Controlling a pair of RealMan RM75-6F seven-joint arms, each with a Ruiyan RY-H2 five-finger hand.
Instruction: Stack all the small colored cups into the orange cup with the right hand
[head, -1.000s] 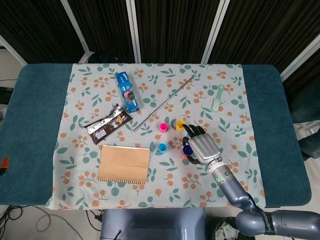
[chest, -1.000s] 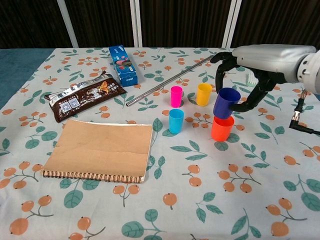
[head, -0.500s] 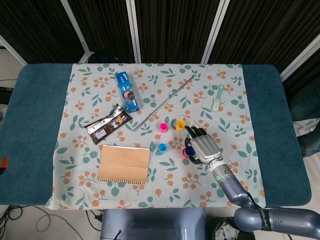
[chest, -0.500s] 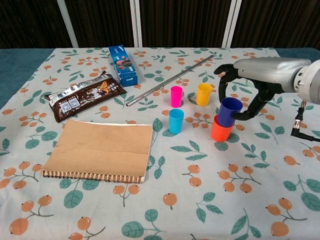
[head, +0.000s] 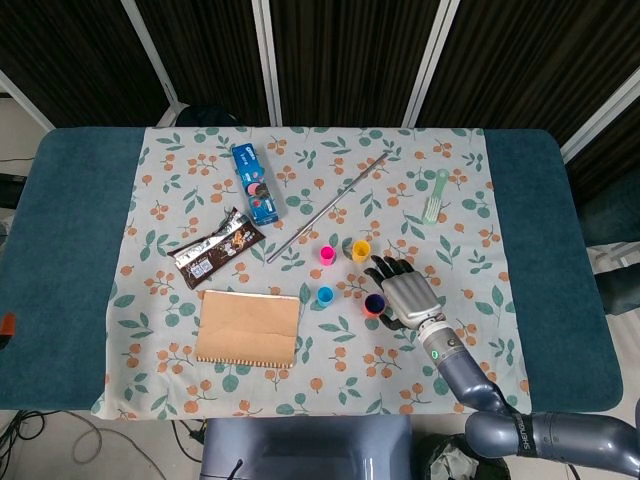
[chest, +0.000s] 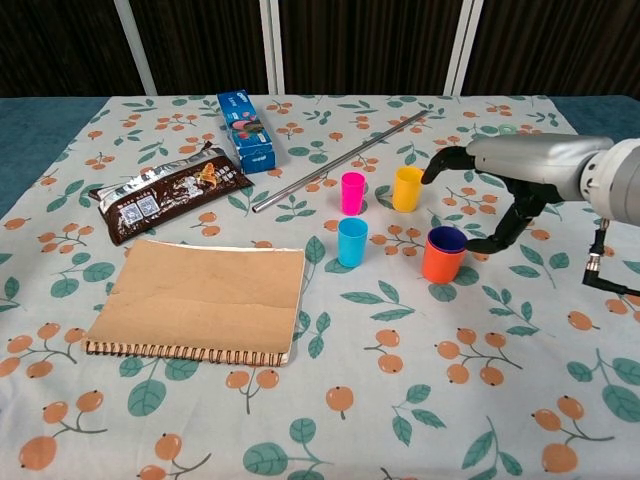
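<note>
On the floral tablecloth (chest: 300, 400), right of centre, the orange cup (chest: 443, 262) stands upright with the dark blue cup (chest: 446, 239) nested inside it, only the blue rim showing above the orange. Right hand (chest: 500, 180) hovers just beside and above the stack, on its right side; fingers (chest: 445, 163) spread apart and arched over toward the yellow cup, thumb (chest: 505, 232) curving down just right of the orange cup, its tip meeting the cup's rim in chest view. Nothing held, hand wide open. Head view: right hand (head: 405, 295) sits directly right of the stack (head: 375, 303), fingertips (head: 380, 266) reaching up toward the yellow cup (head: 360, 250) but not touching. Yellow cup (chest: 407, 188) upright just behind and left of the stack; pink cup (chest: 352, 193) left of yellow, light blue cup (chest: 352, 241) in front of pink, all three upright, separate, unstacked. Metal rod (chest: 345, 162) lies diagonally behind the cups. Blue box (chest: 247, 130) far left of rod, dark snack wrapper (chest: 170, 198) left again, brown notebook (chest: 200, 300) near front left, spiral edge facing the camera. Pale green item (head: 435, 195), too small to name, on the cloth back right in head view. Left hand not visible in either view.
</note>
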